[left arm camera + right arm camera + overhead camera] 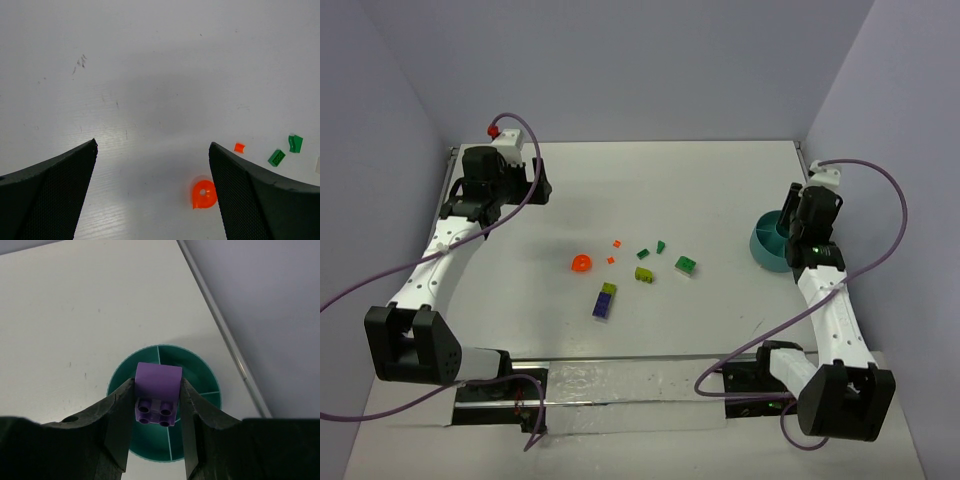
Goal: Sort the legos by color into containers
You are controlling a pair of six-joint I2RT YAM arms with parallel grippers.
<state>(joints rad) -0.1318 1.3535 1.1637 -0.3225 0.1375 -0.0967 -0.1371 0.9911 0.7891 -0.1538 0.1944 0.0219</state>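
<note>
**Purple brick could miss its compartment**

The purple brick [157, 392] hangs over the teal bowl [200, 372], pinched between the half-closed jaws of the right end effector [156, 400]. Ribs divide the bowl into sections, and the brick sits above where they meet. If released here, it may strike a rib, tumble into the wrong section or bounce over the rim. The other legos [686, 265] lie mid-tabletop [150, 75]. The left end effector [152, 145] hovers wide open and empty, near an orange piece [203, 194].

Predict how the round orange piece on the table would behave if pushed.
The orange piece lies flat, so it would probably slide rather than roll. Tiny beside the jaws of the left gripper, it is likely light. Its gloss suggests stiff, slippery plastic.
</note>
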